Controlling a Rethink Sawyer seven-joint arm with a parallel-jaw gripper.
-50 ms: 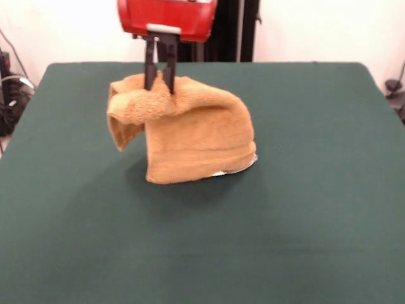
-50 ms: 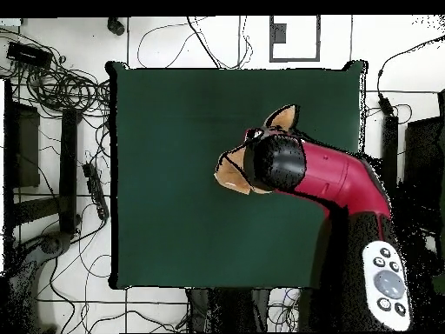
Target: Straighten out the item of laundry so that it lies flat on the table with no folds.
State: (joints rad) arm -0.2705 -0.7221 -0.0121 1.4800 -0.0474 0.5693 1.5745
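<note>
Orange-tan terry towel (image 1: 196,136) hangs draped from my grip, lower edge hanging above the dark green felt table (image 1: 304,209), a fold drooping at one side | my black two-fingered gripper (image 1: 159,82) is clenched on the towel's top | overhead, my red-and-black arm (image 2: 335,178) covers most of the cloth.

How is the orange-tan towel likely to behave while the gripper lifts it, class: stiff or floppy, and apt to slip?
Probably floppy: the towel hangs in drooping folds from the gripper, its lower edge clear of the table. Likely light, since a pinch of one bunched part holds all of it up. The looped terry pile looks grippy, so slipping seems unlikely.
</note>
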